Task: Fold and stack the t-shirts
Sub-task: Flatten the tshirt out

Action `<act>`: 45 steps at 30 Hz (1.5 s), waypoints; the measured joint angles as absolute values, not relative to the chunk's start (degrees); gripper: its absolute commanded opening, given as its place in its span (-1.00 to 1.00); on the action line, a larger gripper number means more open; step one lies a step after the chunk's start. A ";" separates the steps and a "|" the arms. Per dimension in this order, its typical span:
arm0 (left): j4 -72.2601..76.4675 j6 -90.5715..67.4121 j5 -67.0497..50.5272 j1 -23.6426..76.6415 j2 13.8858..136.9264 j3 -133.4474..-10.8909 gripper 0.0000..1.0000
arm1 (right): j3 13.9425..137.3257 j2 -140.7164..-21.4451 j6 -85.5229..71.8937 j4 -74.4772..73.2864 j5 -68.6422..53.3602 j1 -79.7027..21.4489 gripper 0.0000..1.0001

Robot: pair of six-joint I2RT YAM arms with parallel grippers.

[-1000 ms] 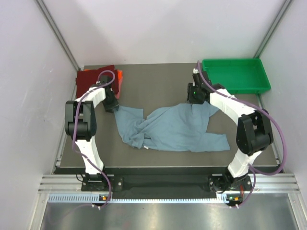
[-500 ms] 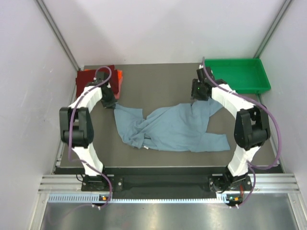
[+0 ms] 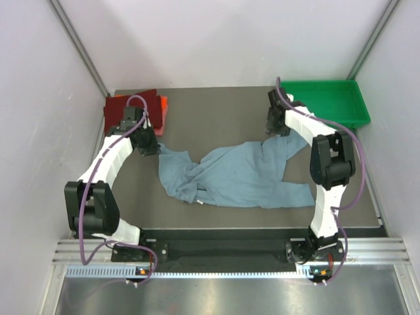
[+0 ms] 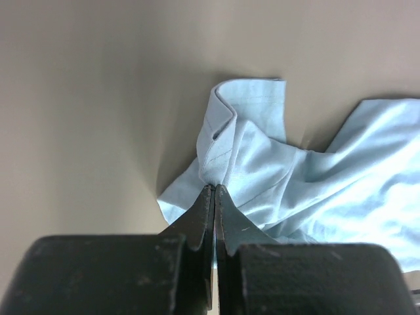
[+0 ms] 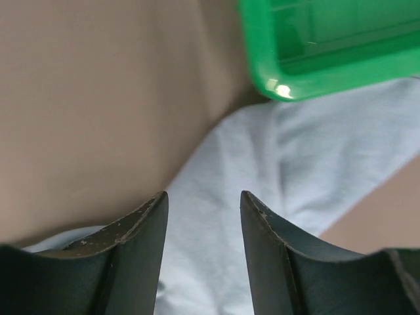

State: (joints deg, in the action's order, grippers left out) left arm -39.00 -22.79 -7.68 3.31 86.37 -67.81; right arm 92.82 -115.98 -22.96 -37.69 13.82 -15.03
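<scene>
The grey-blue t-shirt (image 3: pixel 230 177) lies crumpled and unfolded on the counter (image 3: pixel 216 111), stretched between my two hands. My left hand (image 4: pixel 214 191) has its fingers pressed together on a bunched bit of the hemmed edge at the tips. Creases fan out from that pinch, and the rest of the cloth trails away to the hand's right. My right hand (image 5: pixel 203 200) hovers with its fingers spread over the shirt's opposite end. It grips nothing, the cloth lies directly under the gap, and the green tray (image 3: pixel 321 104) is just beyond its fingertips.

The dark red t-shirt (image 3: pixel 125 105) and the orange t-shirt (image 3: pixel 163 108) sit folded behind my left hand, close to it.

I judge the fabric to be light, limp and easy to drag. It will sag and wrinkle rather than hold a shape, and one pinch alone would only pull it into a rope. I would take the right-hand end by a hemmed corner, where the doubled cloth gives the fingers more to bite, and then tension the two corners apart.
</scene>
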 measured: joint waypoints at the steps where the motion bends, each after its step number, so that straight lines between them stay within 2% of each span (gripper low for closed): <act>1: -39.00 -22.79 -7.66 3.31 85.82 -67.81 -1.00 | 92.84 -116.14 -22.81 -38.09 14.72 -14.83 -0.04; 10: -38.48 -23.33 -8.45 3.31 82.24 -67.75 -1.00 | 92.01 -116.16 -19.97 -37.74 19.25 -10.44 -0.07; 18: -37.45 -25.43 -9.67 3.31 82.41 -67.64 -1.00 | 86.91 -116.40 -19.18 -32.10 12.45 -7.44 -0.08; 23: -37.12 -26.13 -9.63 3.31 83.50 -68.27 -1.00 | 86.52 -116.86 -19.27 -29.34 8.64 -7.49 -0.20; 27: -36.21 -26.87 -9.65 3.31 84.51 -68.49 -1.00 | 85.86 -117.05 -19.29 -28.34 7.64 -7.49 -0.21; 29: -35.83 -27.20 -9.69 3.31 84.93 -68.49 -1.00 | 85.91 -117.32 -19.25 -28.23 7.40 -7.49 -0.35; 30: -35.73 -27.40 -9.74 3.31 85.03 -68.49 -1.00 | 85.91 -117.54 -19.27 -28.23 7.29 -7.49 -0.49; 31: -35.59 -27.57 -9.87 3.31 85.03 -68.47 -1.00 | 85.91 -117.73 -19.33 -28.27 7.16 -7.49 -0.82; 32: -35.42 -27.64 -9.87 3.31 85.03 -68.49 -1.00 | 85.91 -117.82 -19.25 -28.29 7.01 -7.49 -0.95; 36: -35.03 -27.77 -8.40 3.29 85.30 -69.52 -1.00 | 87.13 -117.69 -19.73 -29.63 5.93 -7.49 -1.00; 39: -37.89 -28.47 -6.76 2.72 88.64 -78.72 -1.00 | 91.48 -116.49 -19.46 -34.65 5.21 -7.49 -1.00; 42: -40.75 -29.08 -5.50 2.11 93.91 -95.42 -1.00 | 101.16 -112.86 -18.92 -43.03 5.52 -7.09 -1.00; 45: -43.66 -29.12 -3.86 1.89 96.66 -111.50 -1.00 | 106.19 -104.29 -18.44 -47.05 5.76 -6.31 -0.99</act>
State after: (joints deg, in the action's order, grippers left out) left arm -43.66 -29.12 -3.86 1.89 96.66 -111.50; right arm 106.19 -104.29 -18.44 -47.05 5.76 -6.31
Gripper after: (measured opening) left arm 0.011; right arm 0.011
